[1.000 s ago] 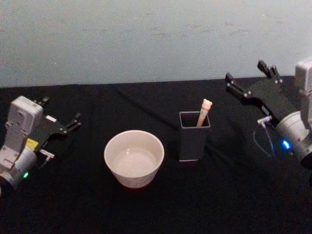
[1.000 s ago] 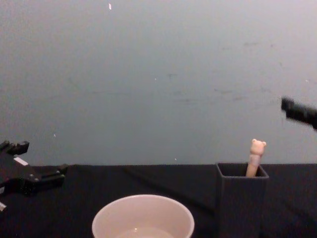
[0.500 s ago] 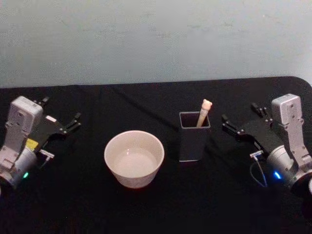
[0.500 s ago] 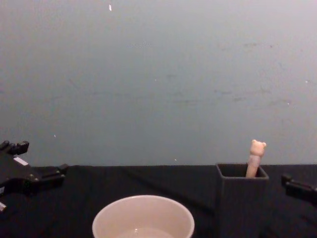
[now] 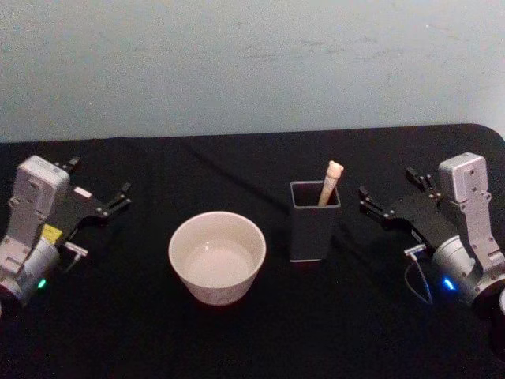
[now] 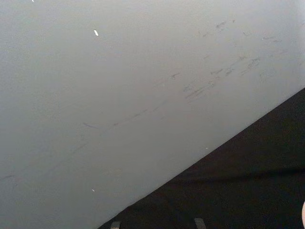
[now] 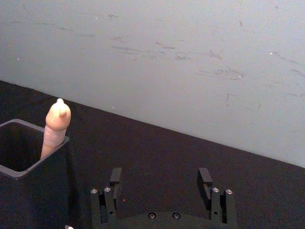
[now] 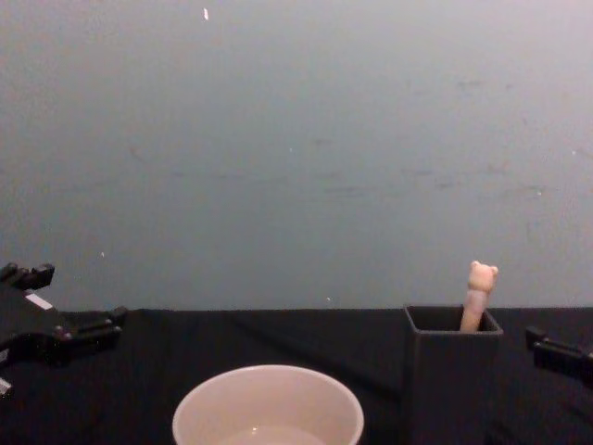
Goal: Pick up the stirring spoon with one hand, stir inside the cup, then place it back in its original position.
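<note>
The stirring spoon (image 5: 331,178) stands in the dark grey square holder (image 5: 314,233), with just its beige handle and bear head showing above the rim. In the chest view the spoon (image 8: 479,295) leans in the holder (image 8: 451,380); the right wrist view shows the spoon (image 7: 56,125) and holder (image 7: 28,191) too. The cream cup (image 5: 217,257) sits left of the holder, also in the chest view (image 8: 268,408). My right gripper (image 5: 388,183) hovers open just right of the holder, empty (image 7: 159,176). My left gripper (image 5: 99,178) hovers open at the far left (image 8: 74,298).
A black cloth covers the table (image 5: 237,339). A pale grey wall (image 5: 252,63) rises behind its back edge. The table's rounded back right corner (image 5: 491,131) lies just beyond my right arm. Open cloth lies between the cup and my left gripper.
My right arm came down from high at the right to a lower height beside the holder, then nearly stopped. The left arm, cup and spoon have stayed put.
</note>
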Controlling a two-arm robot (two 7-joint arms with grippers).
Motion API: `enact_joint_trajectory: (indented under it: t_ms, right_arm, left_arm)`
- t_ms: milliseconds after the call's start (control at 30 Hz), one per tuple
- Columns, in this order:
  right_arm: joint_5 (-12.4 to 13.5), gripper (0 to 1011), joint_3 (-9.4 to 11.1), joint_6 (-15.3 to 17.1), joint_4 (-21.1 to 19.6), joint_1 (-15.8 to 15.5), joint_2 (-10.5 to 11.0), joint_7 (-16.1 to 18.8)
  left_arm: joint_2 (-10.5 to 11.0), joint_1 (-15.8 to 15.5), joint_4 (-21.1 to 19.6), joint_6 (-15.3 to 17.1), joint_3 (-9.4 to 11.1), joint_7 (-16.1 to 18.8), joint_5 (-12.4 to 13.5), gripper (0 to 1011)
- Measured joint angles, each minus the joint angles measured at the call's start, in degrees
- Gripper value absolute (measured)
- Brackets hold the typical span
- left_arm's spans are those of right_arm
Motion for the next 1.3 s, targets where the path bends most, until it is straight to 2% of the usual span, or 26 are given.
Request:
enact_joint_trajectory:
  t_ms: [1300]
  right_arm:
    - [0.1,1002,-0.1,-0.1,-0.2,0.0,0.1,-0.1]
  left_arm:
    - [0.0,0.0,0.0,0.0,0.0,0.0,0.0,1001]
